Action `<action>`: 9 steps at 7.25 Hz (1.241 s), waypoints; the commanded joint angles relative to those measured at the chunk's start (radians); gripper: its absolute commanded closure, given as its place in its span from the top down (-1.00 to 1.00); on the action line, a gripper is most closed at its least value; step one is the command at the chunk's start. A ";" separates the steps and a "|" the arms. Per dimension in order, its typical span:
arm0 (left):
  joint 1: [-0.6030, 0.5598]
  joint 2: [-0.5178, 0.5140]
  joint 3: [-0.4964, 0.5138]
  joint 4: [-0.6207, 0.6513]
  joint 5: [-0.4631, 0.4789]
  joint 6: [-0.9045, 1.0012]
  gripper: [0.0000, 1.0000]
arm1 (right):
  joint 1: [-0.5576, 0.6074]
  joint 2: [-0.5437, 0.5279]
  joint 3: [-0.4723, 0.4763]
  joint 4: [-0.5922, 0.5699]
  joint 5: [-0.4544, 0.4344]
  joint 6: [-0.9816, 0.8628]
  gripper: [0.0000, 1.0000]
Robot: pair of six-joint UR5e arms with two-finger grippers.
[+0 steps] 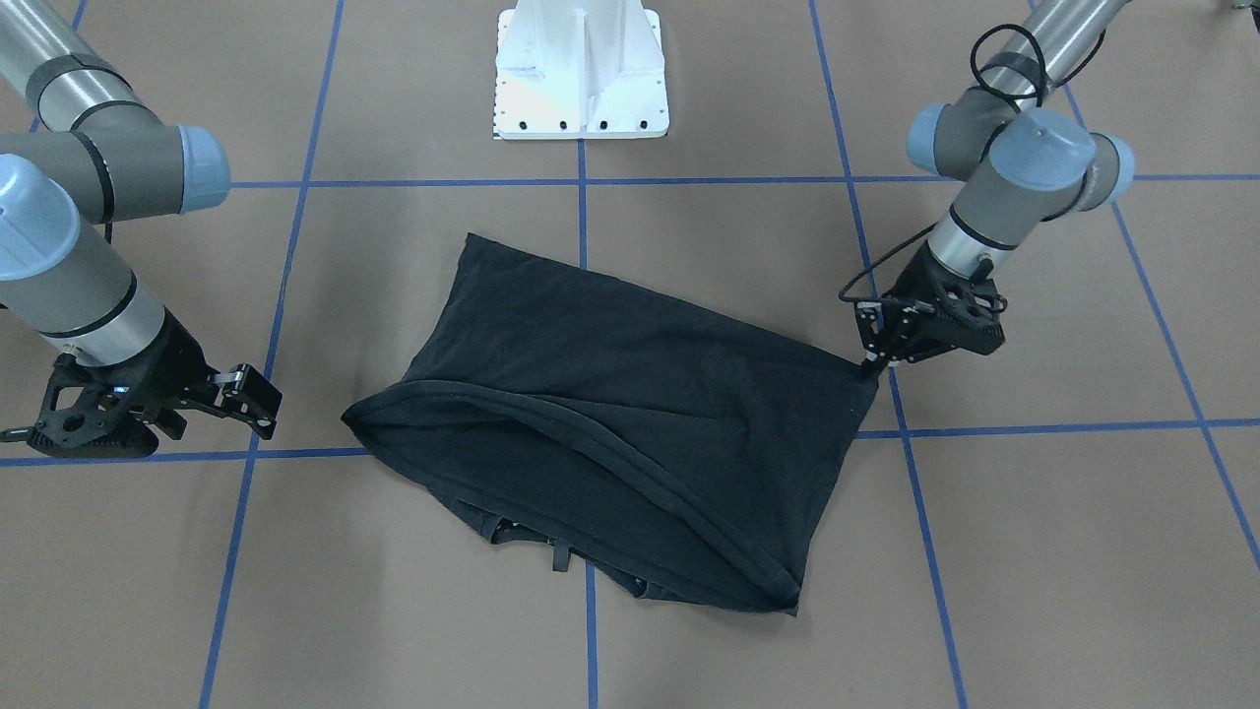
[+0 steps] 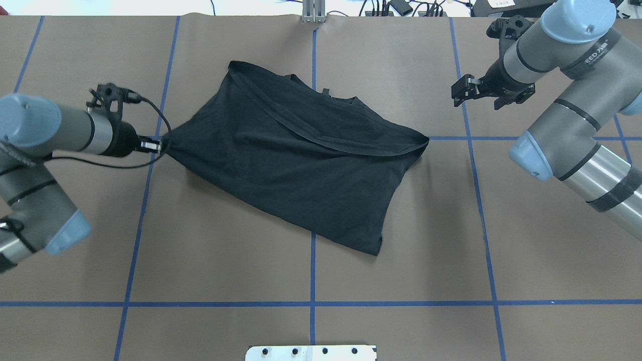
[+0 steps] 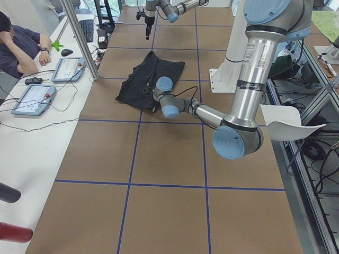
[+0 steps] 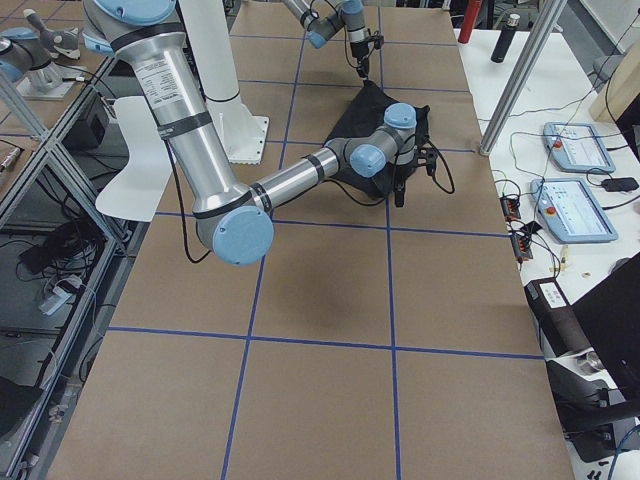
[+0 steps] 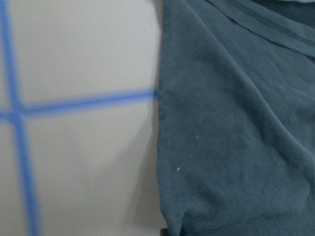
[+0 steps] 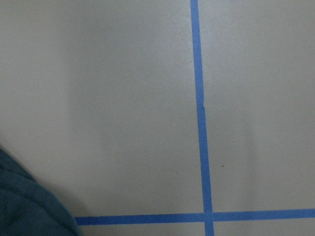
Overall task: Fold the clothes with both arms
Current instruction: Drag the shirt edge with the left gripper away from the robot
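Observation:
The black T-shirt lies crumpled and partly folded mid-table, plain black side up, print hidden. It also shows in the overhead view, the left view, the right view and the left wrist view. My left gripper is low at the table, shut on the shirt's corner on my left. My right gripper is open and empty, apart from the shirt's other end. Its wrist view shows bare table and a shirt edge.
The white pedestal base stands at the robot's side of the table. Blue tape lines grid the brown surface. A side bench with tablets, a metal post and a seated person lies beyond the far edge.

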State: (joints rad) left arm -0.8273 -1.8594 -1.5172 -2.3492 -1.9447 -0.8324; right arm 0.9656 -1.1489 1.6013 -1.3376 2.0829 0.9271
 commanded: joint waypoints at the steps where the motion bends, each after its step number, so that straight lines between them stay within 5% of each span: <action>1: -0.116 -0.227 0.328 -0.001 0.003 0.166 -1.00 | -0.001 0.000 -0.001 0.000 0.000 -0.001 0.99; 3: -0.142 -0.462 0.649 -0.043 0.018 0.199 -1.00 | -0.001 0.002 0.000 0.000 -0.001 0.001 0.99; 5: -0.142 -0.600 0.843 -0.094 0.078 0.206 -1.00 | -0.001 0.002 -0.001 0.000 0.000 -0.001 0.99; 7: -0.177 -0.603 0.841 -0.099 0.069 0.269 -1.00 | -0.001 0.002 -0.001 0.002 0.000 -0.001 0.99; 8: -0.180 -0.601 0.821 -0.107 0.070 0.272 0.98 | -0.002 0.003 -0.001 0.000 0.000 -0.001 0.99; 9: -0.188 -0.598 0.789 -0.108 0.069 0.269 1.00 | -0.005 0.008 -0.004 0.000 -0.001 0.001 0.99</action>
State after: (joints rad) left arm -1.0057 -2.4587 -0.6996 -2.4531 -1.8748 -0.5673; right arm 0.9628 -1.1451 1.5992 -1.3372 2.0828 0.9268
